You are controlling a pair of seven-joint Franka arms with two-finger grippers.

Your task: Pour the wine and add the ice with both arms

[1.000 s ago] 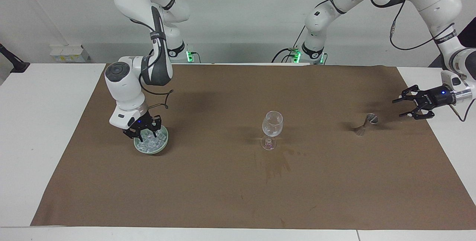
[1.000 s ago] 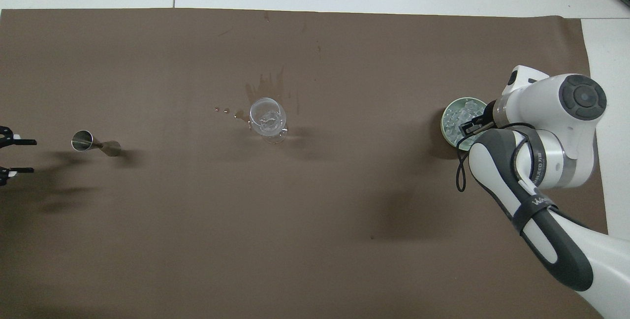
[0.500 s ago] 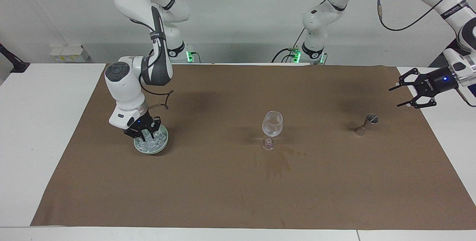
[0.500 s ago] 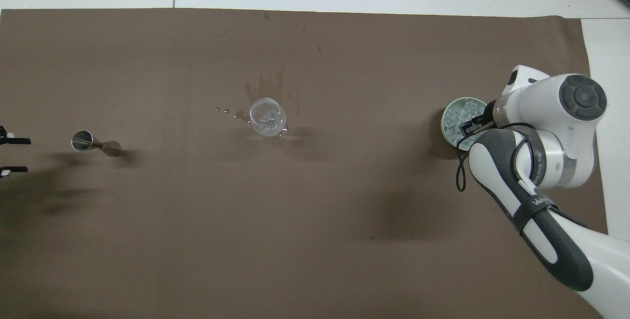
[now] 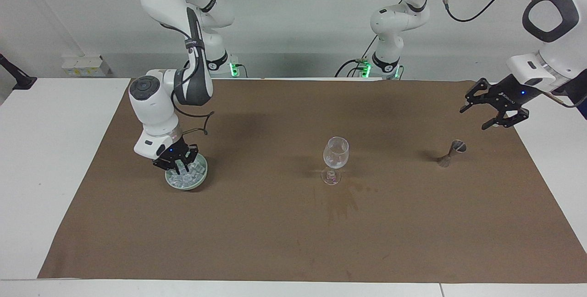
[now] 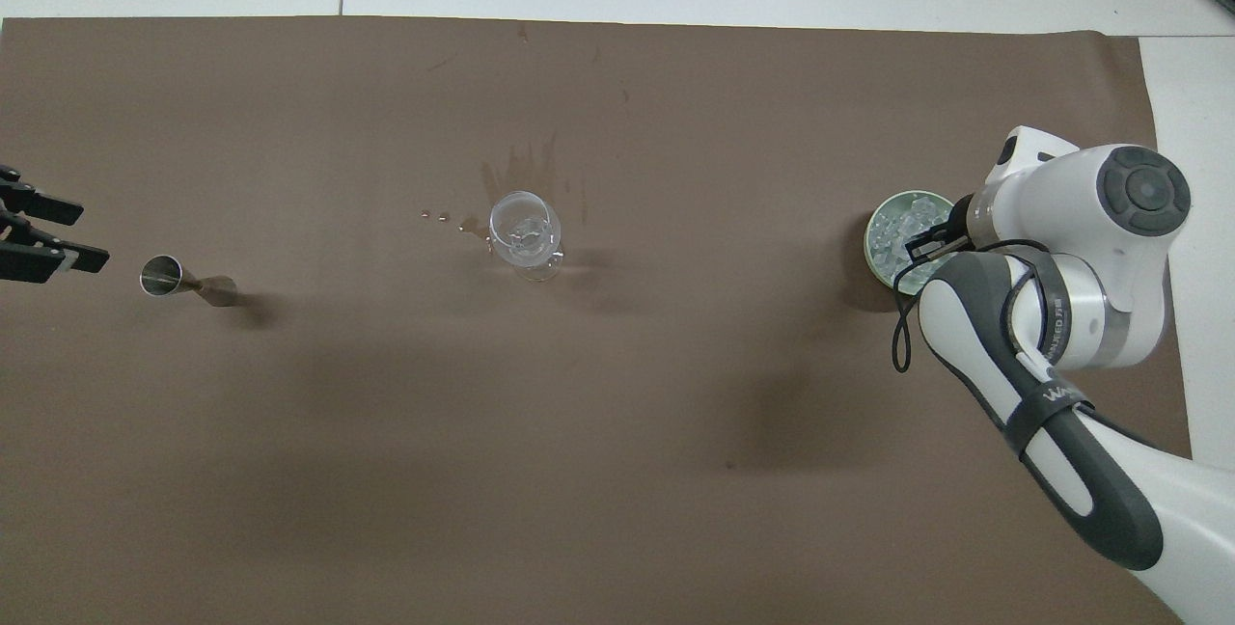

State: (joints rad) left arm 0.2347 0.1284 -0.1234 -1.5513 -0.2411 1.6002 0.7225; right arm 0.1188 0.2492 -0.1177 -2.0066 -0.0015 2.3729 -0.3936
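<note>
Left gripper (image 5: 491,112) risen, fingers apart, right gripper (image 5: 179,165) clamped on ice (image 5: 190,174), glass (image 5: 335,154) between

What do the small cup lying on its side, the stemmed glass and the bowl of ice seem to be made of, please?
The small cup looks like brushed metal: grey, with a dull sheen. The stemmed glass looks like clear glass or plastic, since the brown cover shows through it. The bowl is pale green and matte, perhaps ceramic or plastic. The ice is whitish, translucent cubes; real or imitation, I cannot tell.

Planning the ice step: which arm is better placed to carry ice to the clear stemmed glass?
Right, probably. The right end effector is shut, down in the pale green round bowl among the clear ice cubes. The left end effector hangs open above the small metal jigger.
</note>
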